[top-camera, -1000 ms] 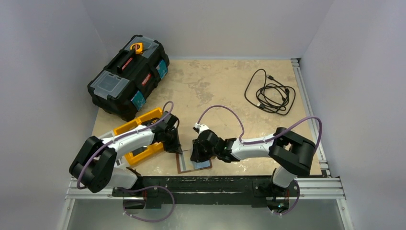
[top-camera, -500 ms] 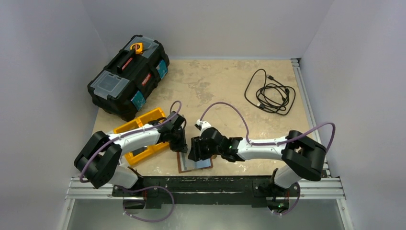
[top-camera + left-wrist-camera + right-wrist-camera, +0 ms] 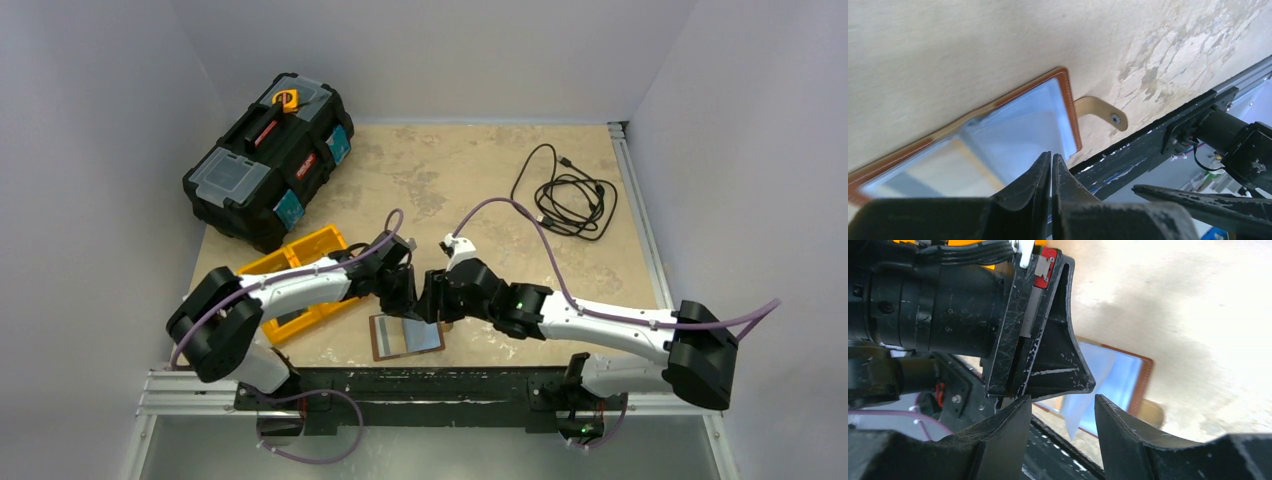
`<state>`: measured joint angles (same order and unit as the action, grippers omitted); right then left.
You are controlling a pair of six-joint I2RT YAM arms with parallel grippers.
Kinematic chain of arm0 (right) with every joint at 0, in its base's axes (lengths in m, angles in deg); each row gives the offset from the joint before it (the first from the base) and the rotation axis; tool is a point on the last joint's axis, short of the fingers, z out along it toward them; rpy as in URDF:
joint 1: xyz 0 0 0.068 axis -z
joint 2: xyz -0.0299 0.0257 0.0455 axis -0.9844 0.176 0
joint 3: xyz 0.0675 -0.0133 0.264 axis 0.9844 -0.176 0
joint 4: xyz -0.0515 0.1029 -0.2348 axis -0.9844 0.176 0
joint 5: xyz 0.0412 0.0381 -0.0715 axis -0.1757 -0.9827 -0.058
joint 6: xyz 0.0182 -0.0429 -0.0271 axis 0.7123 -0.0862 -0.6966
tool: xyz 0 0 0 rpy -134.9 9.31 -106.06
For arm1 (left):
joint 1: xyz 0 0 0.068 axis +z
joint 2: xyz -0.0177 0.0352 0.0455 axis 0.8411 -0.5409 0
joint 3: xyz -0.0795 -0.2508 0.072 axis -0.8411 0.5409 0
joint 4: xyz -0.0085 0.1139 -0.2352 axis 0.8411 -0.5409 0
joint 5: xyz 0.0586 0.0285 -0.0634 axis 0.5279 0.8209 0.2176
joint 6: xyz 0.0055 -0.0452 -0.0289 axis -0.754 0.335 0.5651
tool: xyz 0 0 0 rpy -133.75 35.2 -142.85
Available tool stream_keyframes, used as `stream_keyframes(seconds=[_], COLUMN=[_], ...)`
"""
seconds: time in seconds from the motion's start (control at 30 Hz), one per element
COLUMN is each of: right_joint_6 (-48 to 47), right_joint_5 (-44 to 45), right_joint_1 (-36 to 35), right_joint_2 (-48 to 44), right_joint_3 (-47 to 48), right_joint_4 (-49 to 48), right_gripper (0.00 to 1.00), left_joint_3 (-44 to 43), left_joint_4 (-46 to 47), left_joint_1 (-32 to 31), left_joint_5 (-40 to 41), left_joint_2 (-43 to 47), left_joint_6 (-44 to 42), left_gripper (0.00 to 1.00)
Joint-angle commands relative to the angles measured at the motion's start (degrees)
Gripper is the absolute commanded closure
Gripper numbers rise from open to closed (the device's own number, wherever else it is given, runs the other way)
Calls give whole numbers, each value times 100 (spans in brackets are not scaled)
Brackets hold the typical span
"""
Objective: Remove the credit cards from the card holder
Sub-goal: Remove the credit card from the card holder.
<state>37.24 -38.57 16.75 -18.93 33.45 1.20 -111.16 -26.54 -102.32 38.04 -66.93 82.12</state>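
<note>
The brown card holder (image 3: 405, 337) lies open on the table near the front edge, pale blue inside; it also shows in the left wrist view (image 3: 1013, 125) and the right wrist view (image 3: 1128, 375). Its snap tab (image 3: 1103, 111) sticks out flat. My left gripper (image 3: 403, 297) hangs just above the holder's far edge, jaws pressed together (image 3: 1051, 156) on a thin pale card (image 3: 1080, 410) that hangs below its fingertips. My right gripper (image 3: 432, 300) is open (image 3: 1062, 399), facing the left one, its fingers on either side of the card's lower corner without touching it.
An orange tray (image 3: 290, 285) sits under the left arm. A black toolbox (image 3: 270, 160) stands at the back left. A coiled black cable (image 3: 565, 195) lies at the back right. The black front rail (image 3: 450, 385) runs just beyond the holder.
Both grippers have moved right and up from the holder. The right arm has risen more than the left. The holder has stayed in place.
</note>
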Motion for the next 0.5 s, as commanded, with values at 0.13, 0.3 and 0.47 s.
stream_keyframes(seconds=[0.13,0.3,0.47], right_joint_6=[212,121,38], right_joint_5=[264,229,109], right_joint_1=[16,14,-56], right_joint_2=[-164,-6,222], right_joint_3=[-50,41,251], right_joint_4=[425,348,250], right_gripper=[50,51,53], left_joint_3=[-408,-514,-552], left_joint_4=[458,-187,-717], left_joint_1=[-177,-140,61], left_joint_5=[-131,333,561], left_joint_2=[-675,-129,152], left_joint_6=[216,-90,-193], left_gripper=[95,87,86])
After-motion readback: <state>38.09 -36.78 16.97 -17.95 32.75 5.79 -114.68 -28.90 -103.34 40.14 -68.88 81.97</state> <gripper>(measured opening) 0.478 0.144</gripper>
